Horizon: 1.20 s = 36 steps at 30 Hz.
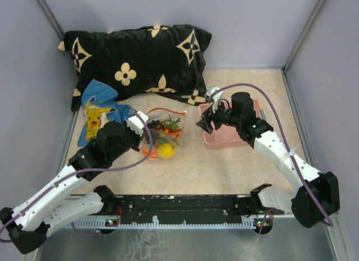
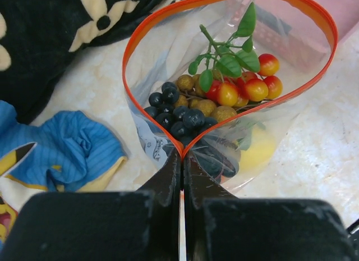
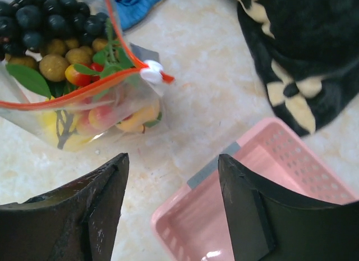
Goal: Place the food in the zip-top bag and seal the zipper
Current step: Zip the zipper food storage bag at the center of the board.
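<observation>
bag [image 2: 162, 53]: likely limp, slick film, light food [image 2: 224, 95]; left fingers [image 2: 167, 179] pinch zipper [image 2: 130, 64] corner, right fingers [image 3: 106, 205] wide; best hold, white slider [image 3: 151, 72].

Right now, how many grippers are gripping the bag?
1. The left gripper is shut on the zipper at one end of the mouth of the zip-top bag. The right gripper is open over the pink basket, not touching the bag.

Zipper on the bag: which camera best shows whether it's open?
Left wrist. The zipper forms a wide open loop there, its near end pinched in the left gripper. Right wrist shows one stretch of it and the white slider at its end. Top external shows only a thin red line.
</observation>
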### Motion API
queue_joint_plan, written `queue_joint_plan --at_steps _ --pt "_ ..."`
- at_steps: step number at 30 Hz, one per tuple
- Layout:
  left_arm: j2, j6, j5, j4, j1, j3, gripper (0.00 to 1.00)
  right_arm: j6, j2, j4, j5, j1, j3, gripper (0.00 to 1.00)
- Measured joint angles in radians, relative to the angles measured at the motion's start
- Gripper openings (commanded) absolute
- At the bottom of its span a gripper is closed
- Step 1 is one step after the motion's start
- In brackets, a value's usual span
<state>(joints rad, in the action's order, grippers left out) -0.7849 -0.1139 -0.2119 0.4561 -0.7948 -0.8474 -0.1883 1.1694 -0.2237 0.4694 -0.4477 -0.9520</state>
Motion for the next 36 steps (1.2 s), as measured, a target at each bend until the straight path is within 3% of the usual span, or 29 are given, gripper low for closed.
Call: queue_joint_plan --at_steps 3,10,20,23,26,30,34,36 --pt "0.032 -0.063 0.01 -0.023 0.0 0.028 0.0 -0.092 -0.001 0.1 0.075 0.0 0.061 0.66" --pt "0.061 -0.166 0.049 -0.056 0.0 0.054 0.0 -0.271 0.143 0.185 0.286 0.001 0.019 0.64" --pt "0.061 -0.21 0.086 -0.084 0.0 0.061 0.0 -0.336 0.208 0.315 0.478 0.001 0.03 0.56" --pt "0.061 -0.223 0.087 -0.092 0.0 0.067 0.0 -0.344 0.236 0.333 0.5 0.001 0.031 0.48" --pt "0.061 -0.229 0.086 -0.105 0.0 0.076 0.0 -0.359 0.264 0.336 0.522 0.001 0.031 0.34" --pt "0.064 -0.241 0.082 -0.119 0.0 0.087 0.0 -0.383 0.289 0.317 0.539 0.001 0.031 0.26" --pt "0.076 -0.26 0.064 -0.121 0.0 0.1 0.0 -0.407 0.29 0.283 0.549 0.001 0.029 0.04" --pt "0.082 -0.27 0.052 -0.124 0.001 0.109 0.0 -0.417 0.286 0.259 0.548 0.002 0.029 0.0"
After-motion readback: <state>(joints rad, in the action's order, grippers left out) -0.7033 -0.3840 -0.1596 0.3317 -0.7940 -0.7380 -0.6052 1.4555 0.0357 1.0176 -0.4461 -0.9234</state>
